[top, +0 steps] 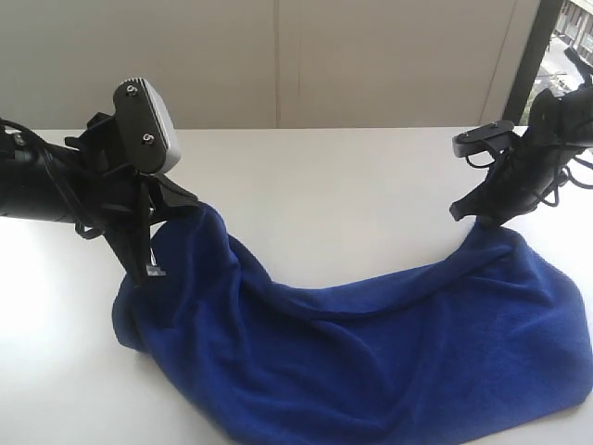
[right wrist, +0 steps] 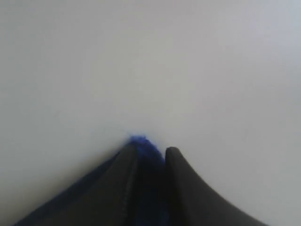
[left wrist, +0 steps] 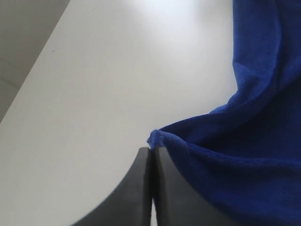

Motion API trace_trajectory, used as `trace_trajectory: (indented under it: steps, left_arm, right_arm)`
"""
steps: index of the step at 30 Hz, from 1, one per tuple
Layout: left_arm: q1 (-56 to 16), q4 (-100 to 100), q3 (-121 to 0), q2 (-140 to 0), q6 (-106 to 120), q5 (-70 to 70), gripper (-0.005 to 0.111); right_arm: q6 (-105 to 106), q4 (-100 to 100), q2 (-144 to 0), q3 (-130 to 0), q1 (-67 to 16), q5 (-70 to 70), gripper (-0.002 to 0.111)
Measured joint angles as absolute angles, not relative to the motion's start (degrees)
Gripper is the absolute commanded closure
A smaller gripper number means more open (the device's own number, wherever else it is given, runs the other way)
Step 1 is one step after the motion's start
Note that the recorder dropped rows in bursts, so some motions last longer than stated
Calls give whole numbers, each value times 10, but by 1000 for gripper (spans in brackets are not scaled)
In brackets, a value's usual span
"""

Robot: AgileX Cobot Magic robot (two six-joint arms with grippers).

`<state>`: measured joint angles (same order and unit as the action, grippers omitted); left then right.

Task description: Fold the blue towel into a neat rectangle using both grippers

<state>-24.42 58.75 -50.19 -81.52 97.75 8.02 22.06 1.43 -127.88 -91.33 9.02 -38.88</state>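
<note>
One blue towel (top: 371, 362) sags like a hammock between the two arms, over the near half of the white table (top: 324, 176), filling the scene from about 8 o'clock round through 6 to 4 o'clock. Its two upper corners are lifted off the surface, one at roughly 9 o'clock and one at 3 o'clock. The upper edge between them dips in a long slack curve towards the middle. The bulk of the cloth lies in soft folds on the tabletop below and runs off the bottom of the view. The left gripper (left wrist: 151, 153) has its fingers pressed tight together on one corner, with a small tip of blue terry poking out just past them and the rest of the cloth falling away to one side. The right gripper (right wrist: 149, 151) is still closing on the other corner: a wad of blue fills the narrow gap between its two dark fingers (right wrist: 127, 179), and a bit peeps out beyond them. From where I stand, the left arm reaches in from 9 o'clock with a grey-faced wrist camera (top: 146, 125) riding on top, and the right arm comes in from 3 o'clock with cables looped around it. Beyond the table, at 12 o'clock, stands a plain pale wall (top: 278, 56), and towards 2 o'clock a dark window frame (top: 533, 56) with daylight behind it.
</note>
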Motion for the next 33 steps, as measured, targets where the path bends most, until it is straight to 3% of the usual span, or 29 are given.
trace_trajectory:
  steps: [2,13,21,33]
  left_arm:
    - [-244,587,-502,-815,977,80,107]
    - [-244,589,-502,-808,977,52,107]
    - [-244,589,-502,-717,977,-64,107]
    - [-244,599,-486,-533,977,-49,107]
  right_arm:
    - [221,14,-1279,-913,90,-391,108]
    - [205,4,-1237,-907,90,-422,108]
    - [184,0,-1087,-907,90,-452,108]
    - [141,-52,-824,-907,90,-539,108]
